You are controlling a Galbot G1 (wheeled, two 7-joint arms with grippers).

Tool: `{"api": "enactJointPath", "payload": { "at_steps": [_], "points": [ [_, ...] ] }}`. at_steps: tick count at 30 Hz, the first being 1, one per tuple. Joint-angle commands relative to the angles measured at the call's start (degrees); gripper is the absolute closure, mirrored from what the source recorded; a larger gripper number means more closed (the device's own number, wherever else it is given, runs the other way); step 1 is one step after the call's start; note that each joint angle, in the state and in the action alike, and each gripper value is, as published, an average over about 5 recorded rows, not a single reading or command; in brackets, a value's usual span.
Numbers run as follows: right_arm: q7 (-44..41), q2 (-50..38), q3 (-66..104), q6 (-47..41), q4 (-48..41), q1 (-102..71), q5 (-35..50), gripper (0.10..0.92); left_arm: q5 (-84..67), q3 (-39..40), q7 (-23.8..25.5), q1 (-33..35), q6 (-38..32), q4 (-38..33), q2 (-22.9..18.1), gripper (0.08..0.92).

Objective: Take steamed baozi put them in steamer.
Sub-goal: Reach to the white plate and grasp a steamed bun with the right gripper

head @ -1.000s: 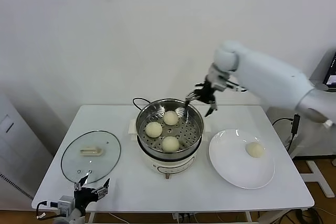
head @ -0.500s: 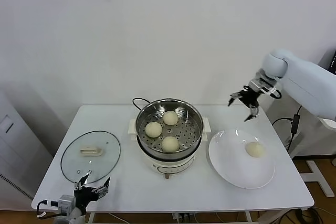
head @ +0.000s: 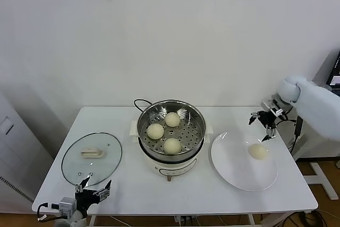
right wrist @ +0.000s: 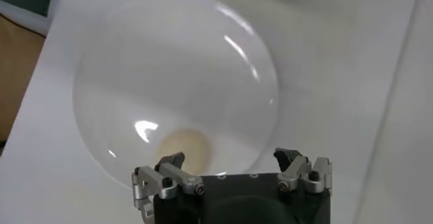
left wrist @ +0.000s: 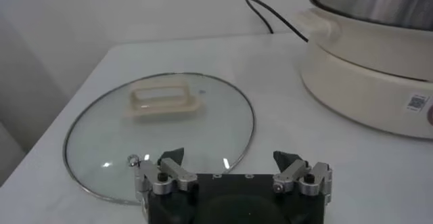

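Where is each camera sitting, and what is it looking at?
Head view: up on the robot's head, looking down at the table, steamer, plate; right tool and left tool show.
Left wrist view: on the left arm, facing the glass lid; its open tool shows.
Right wrist view: on the right arm, above the plate and last baozi; its open tool shows.
Shared: head and right wrist both see that baozi.

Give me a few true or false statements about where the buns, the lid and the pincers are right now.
1. Three cream-white round dough buns lie in the shiny steel steamer basket. True.
2. The flat white plate is bare. False: one bun lies on it.
3. The right pincer hangs open above the plate. True.
4. The round glass lid covers the steamer. False: it lies on the table near the open left pincer.
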Motion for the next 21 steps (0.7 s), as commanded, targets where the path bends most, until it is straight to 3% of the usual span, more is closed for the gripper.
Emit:
{"api": "enactJointPath", "payload": {
  "at_steps": [1,21],
  "points": [
    [2.39,-0.83,4.55,-3.40,-2.22,-8.06,-3.83,0.203,0.04,0.11,0.03,-0.02,0.03,0.18,-0.03,0.177],
    [4.66,2.42,11.18,-3.10,-5.76,-13.89,-8.70,0.203,0.26,0.17,0.08,0.33,-0.26,0.74,-0.13,0.177]
  ]
}}
